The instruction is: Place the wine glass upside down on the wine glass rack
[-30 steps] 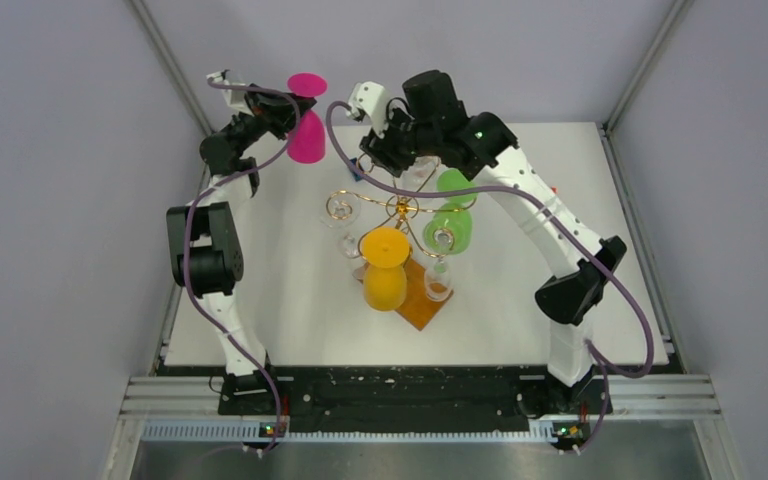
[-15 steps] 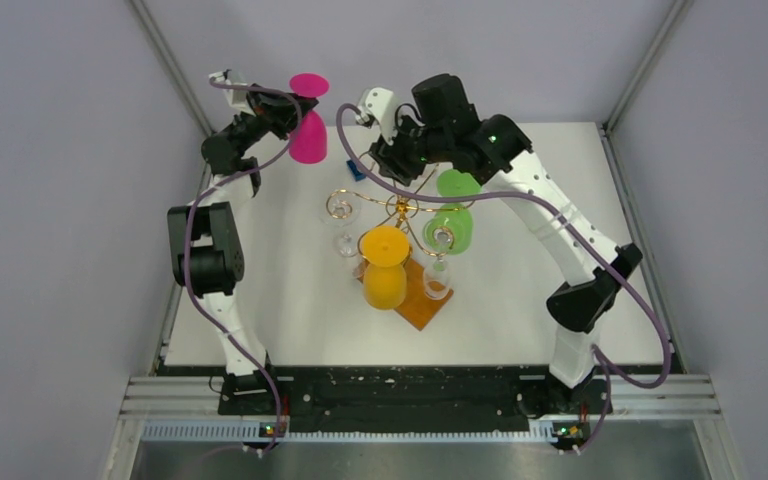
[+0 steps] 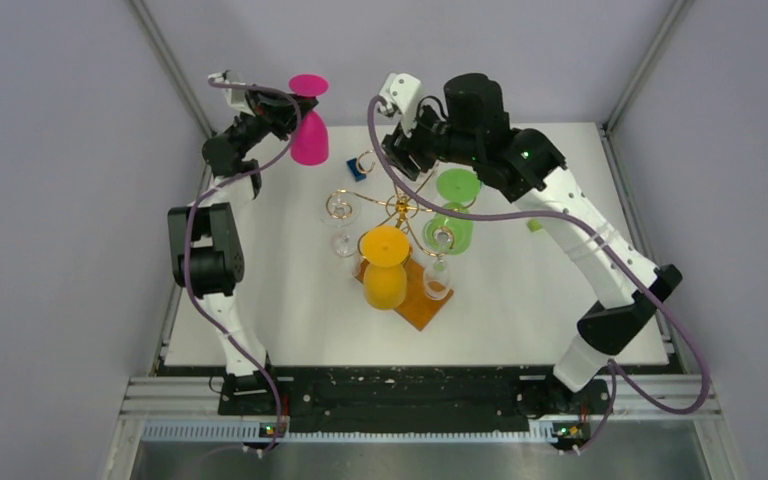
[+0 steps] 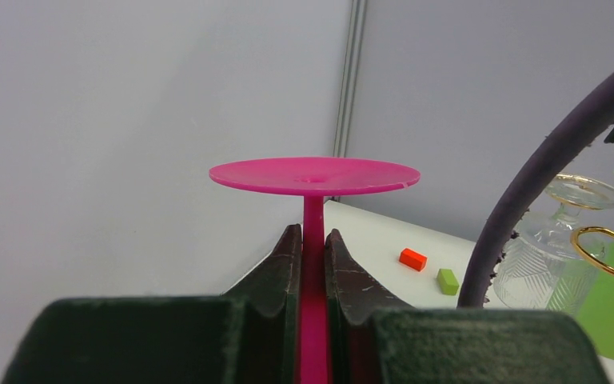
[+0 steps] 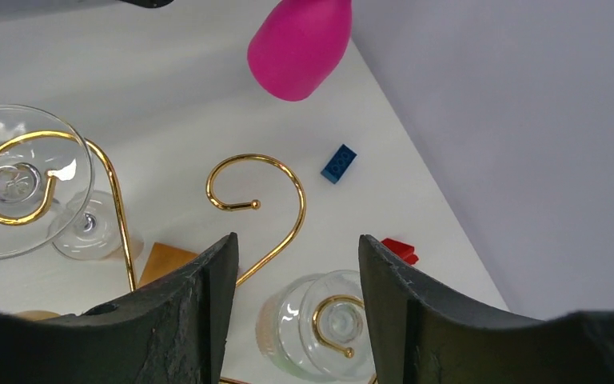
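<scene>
We see left gripper [image 4: 313, 240] clamped narrow on stem of pink wine glass [image 4: 314, 175]. Glass inverted, foot up, bowl down, held near far-left corner of table [image 3: 520, 300], apart from rack.

Wine glass rack [image 3: 400, 207] stands mid-table. Yellow glass [image 3: 385, 265], green glass [image 3: 452, 215] and clear glasses [image 3: 343, 225] hang upside down on its arms.

We note right gripper [image 5: 297, 244] above rack's far side, jaws wide, nothing between them. One curled arm [image 5: 257, 156] sits bare below them. Blue block [image 5: 339, 163] lies on table near pink bowl.
</scene>
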`<state>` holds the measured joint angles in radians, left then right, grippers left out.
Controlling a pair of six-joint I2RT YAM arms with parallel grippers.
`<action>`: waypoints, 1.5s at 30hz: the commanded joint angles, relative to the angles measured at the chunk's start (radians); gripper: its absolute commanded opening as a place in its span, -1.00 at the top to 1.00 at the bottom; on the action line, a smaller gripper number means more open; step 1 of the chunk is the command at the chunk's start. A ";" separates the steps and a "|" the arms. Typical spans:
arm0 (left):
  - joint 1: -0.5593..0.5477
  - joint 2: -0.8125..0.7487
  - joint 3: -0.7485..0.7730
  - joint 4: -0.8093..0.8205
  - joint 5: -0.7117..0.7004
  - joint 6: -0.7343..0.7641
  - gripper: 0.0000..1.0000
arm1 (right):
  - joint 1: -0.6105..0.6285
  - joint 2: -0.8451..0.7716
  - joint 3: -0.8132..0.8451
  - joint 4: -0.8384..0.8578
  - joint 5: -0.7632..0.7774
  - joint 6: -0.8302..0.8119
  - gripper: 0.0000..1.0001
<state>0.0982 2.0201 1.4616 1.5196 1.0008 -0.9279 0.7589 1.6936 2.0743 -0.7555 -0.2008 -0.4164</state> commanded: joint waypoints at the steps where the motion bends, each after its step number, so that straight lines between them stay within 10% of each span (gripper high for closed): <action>1: -0.001 -0.094 -0.041 0.100 -0.031 -0.025 1.00 | 0.011 -0.155 -0.080 0.165 0.029 0.030 -0.13; 20: -0.062 -0.403 -0.462 0.100 0.154 0.142 1.00 | 0.012 -0.506 -0.346 0.172 0.195 0.107 -0.14; 45: -0.156 -0.489 -0.571 0.100 0.231 0.214 1.00 | 0.011 -0.544 -0.402 0.161 0.211 0.102 -0.14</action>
<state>-0.0498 1.5658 0.9005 1.5257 1.2163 -0.7349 0.7589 1.1713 1.6752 -0.6170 0.0044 -0.3279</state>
